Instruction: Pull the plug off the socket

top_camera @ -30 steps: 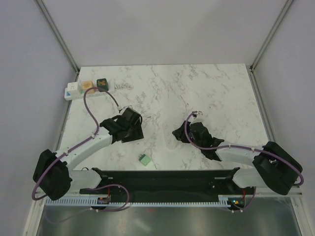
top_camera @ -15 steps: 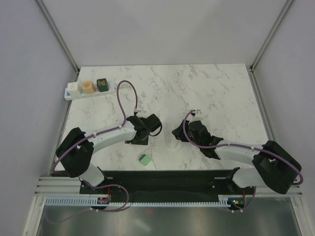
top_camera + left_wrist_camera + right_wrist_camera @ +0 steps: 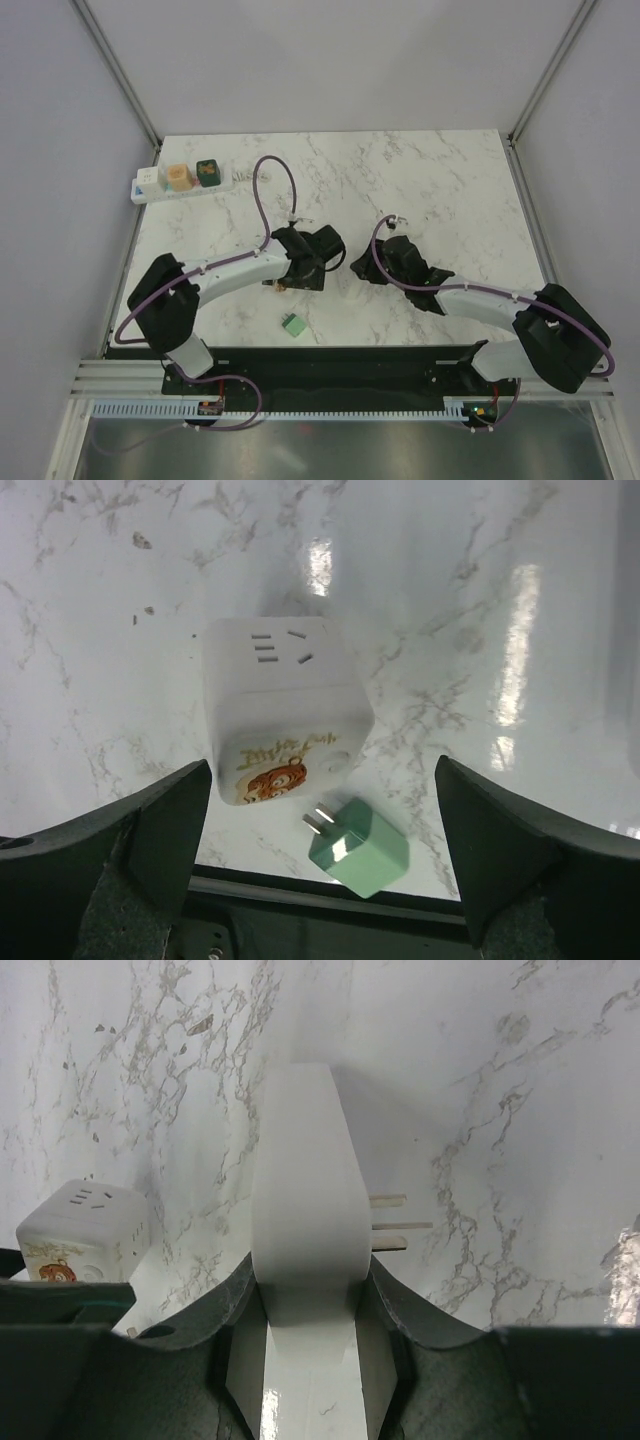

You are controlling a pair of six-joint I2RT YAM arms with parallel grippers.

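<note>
The socket [image 3: 175, 180], a long white power strip, lies at the table's far left with an orange plug [image 3: 178, 177] and a dark green plug [image 3: 207, 172] in it; both grippers are far from it. My right gripper [image 3: 305, 1280] is shut on a white three-prong plug [image 3: 300, 1200], its prongs bare and pointing right; it shows near mid-table in the top view [image 3: 372, 268]. My left gripper [image 3: 322, 770] is open over a white cube socket [image 3: 280, 695] with a tiger picture, and appears in the top view [image 3: 305, 265]. A small green two-prong plug [image 3: 360, 848] lies loose beside the cube.
The green plug [image 3: 293, 325] lies near the table's front edge, by the black base rail [image 3: 330, 365]. The cube also shows at the lower left of the right wrist view [image 3: 80, 1225]. The strip's short cord [image 3: 250, 175] lies beside it. Grey walls stand on both sides.
My left arm has shifted a little to the right near the table's middle, close to the right gripper. The right arm has barely moved.
</note>
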